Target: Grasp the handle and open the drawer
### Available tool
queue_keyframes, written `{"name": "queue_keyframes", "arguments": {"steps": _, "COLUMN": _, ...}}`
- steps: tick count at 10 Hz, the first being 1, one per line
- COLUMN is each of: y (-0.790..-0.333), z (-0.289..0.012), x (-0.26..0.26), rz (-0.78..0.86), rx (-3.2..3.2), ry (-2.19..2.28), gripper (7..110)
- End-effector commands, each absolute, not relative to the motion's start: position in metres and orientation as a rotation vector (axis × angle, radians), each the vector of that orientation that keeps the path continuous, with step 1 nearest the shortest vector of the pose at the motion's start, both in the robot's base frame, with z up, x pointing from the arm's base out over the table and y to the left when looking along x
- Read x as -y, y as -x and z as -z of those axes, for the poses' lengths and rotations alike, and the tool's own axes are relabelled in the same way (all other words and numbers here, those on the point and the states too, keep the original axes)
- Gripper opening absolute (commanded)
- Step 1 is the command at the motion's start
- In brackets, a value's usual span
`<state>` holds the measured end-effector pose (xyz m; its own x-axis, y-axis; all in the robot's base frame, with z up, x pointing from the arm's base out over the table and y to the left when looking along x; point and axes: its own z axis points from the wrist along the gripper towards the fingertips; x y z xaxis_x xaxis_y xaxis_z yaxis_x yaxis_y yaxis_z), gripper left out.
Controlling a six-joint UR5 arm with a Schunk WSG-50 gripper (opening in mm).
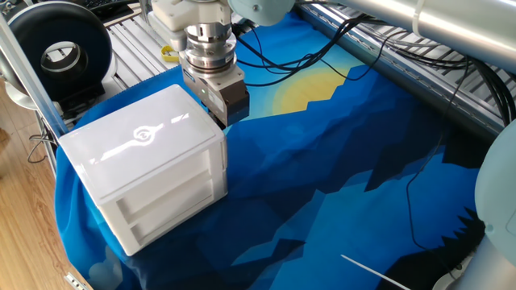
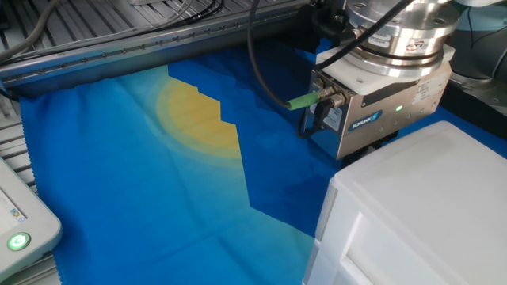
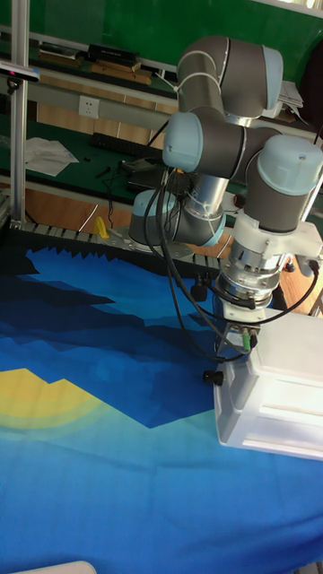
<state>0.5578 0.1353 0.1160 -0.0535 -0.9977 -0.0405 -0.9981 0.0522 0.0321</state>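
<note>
A white cabinet (image 1: 141,141) with a swirl logo on its top stands on the blue cloth. My gripper (image 1: 228,106) hangs straight down, close against the cabinet's far corner. In the other fixed view the gripper (image 2: 372,134) sits just behind the cabinet's top edge (image 2: 428,190). In the tall view it (image 3: 235,345) is at the cabinet's (image 3: 283,377) upper left corner. The fingers are partly visible below the gripper body in the other fixed view. The handle is hidden, and I cannot make out the drawer. Only ribbed, knobless panels (image 1: 169,197) show on the near face.
The blue and yellow cloth (image 1: 339,161) covers the table. A black round device (image 1: 64,52) and a yellow tape roll (image 1: 168,54) lie at the back left. Cables (image 1: 387,48) run along the back rail. A grey box with a green light (image 2: 17,237) sits at the cloth's edge.
</note>
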Motion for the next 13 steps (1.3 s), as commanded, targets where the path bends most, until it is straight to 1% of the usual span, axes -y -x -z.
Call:
{"name": "queue_keyframes", "arguments": {"steps": 1, "y": -0.5583, "z": -0.1159, "x": -0.1283, "rz": -0.078, "rx": -2.282, "ry": 2.153, "gripper": 7}}
{"name": "queue_keyframes", "arguments": {"steps": 7, "y": -0.5569, "z": -0.1152, "x": -0.1294, "rz": -0.097, "rx": -2.284, "ry": 2.145, "gripper": 7}}
{"name": "queue_keyframes", "arguments": {"steps": 10, "y": -0.5543, "z": -0.1180, "x": -0.1257, "rz": -0.057, "rx": -2.322, "ry": 2.149, "gripper": 7}}
{"name": "queue_keyframes", "arguments": {"steps": 13, "y": -0.5540, "z": -0.1174, "x": -0.1291, "rz": -0.058, "rx": -2.327, "ry": 2.151, "gripper": 7}}
